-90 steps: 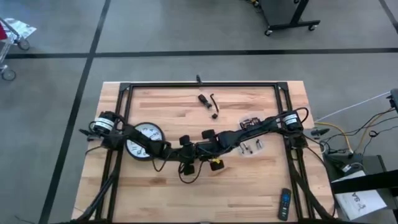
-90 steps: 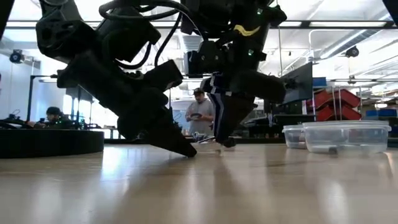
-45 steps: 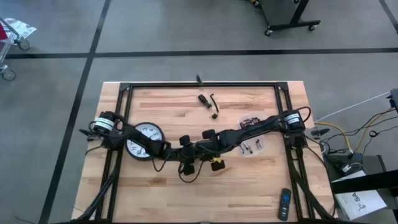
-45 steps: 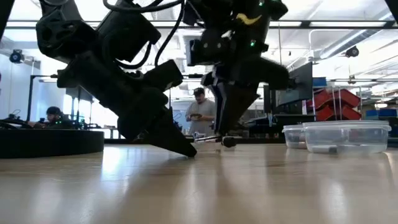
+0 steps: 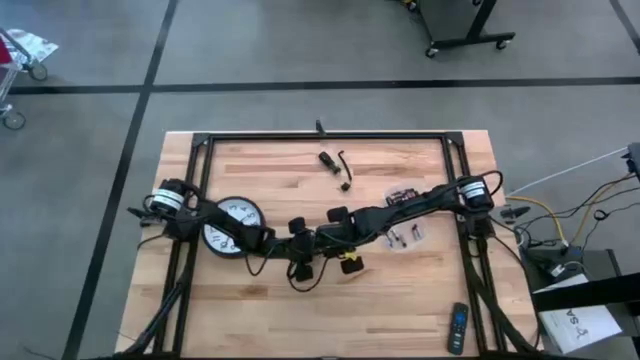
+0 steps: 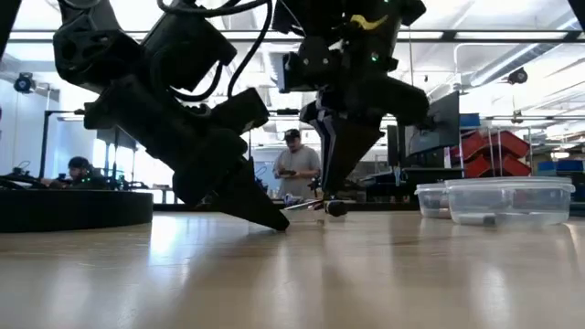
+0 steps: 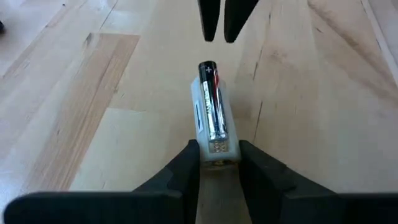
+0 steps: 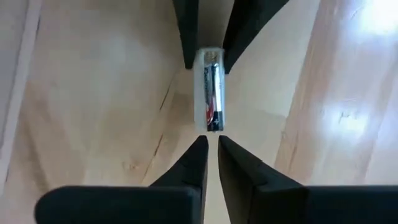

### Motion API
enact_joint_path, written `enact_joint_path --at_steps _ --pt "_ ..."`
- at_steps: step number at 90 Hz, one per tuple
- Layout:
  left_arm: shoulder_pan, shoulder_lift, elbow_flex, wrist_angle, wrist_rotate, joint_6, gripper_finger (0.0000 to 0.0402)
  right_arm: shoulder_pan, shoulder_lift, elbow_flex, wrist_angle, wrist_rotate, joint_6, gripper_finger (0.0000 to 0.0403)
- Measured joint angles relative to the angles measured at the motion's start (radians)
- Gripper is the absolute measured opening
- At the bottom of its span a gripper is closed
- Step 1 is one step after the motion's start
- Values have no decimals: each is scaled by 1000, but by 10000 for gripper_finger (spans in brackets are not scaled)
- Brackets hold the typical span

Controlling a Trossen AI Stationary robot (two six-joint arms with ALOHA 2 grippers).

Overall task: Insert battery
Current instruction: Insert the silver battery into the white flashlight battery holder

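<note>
A white battery holder (image 7: 214, 124) with a battery (image 7: 210, 93) lying in its slot sits between the fingers of my left gripper (image 7: 219, 163), which is shut on it near the table's middle (image 5: 312, 243). My right gripper (image 8: 212, 147) hangs just beyond the battery's free end (image 8: 212, 126), fingers pointing down and all but closed, with nothing between them. A small gap shows between its tips (image 7: 217, 34) and the battery. In the low view the right gripper (image 6: 336, 187) stands a little above the holder (image 6: 306, 206). My left gripper pinches the holder's near end (image 7: 217, 148) between its two fingers, one on each long side. The fingers come in low and slanting down, lying along the holder. The holder points away from the fingers toward my right gripper, battery side up, close over the table.
A round clock (image 5: 232, 225) lies under the left arm. A clear container (image 5: 405, 232) with small parts sits right of centre, seen too in the low view (image 6: 498, 201). A yellow piece (image 5: 348, 265) is on the right arm; black tools (image 5: 335, 165) at the back and a remote (image 5: 456, 328) lie about.
My right gripper has risen from the battery's far end, where its tips stood low a second ago, and now hangs a little above it. The holder with its battery has stayed in place.
</note>
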Motion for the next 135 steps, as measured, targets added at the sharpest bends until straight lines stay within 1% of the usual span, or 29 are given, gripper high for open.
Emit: enact_joint_path --at_steps 19,28,52,75,86,99,115,125,135 --pt "0 0 0 0 0 0 82 -12 13 -2 16 0 -10 1" --pt "0 0 0 0 0 0 82 -15 34 -3 15 0 -13 2" --pt "0 0 0 0 0 0 82 -15 35 -4 25 -2 -14 2" --pt "0 0 0 1 0 0 82 -15 57 -5 53 -45 -37 2" --pt "0 0 0 1 0 0 82 -15 67 -4 57 -46 -45 2" --pt "0 -1 0 2 0 0 82 -15 72 -3 59 -49 -99 2" --pt "0 -1 0 3 0 3 82 -15 74 -3 62 -58 -233 2" --pt "0 -1 -1 3 0 6 82 -24 77 -3 71 -94 -285 2" --pt "-2 -1 -2 3 -1 8 82 -38 86 -3 79 -137 -292 2"
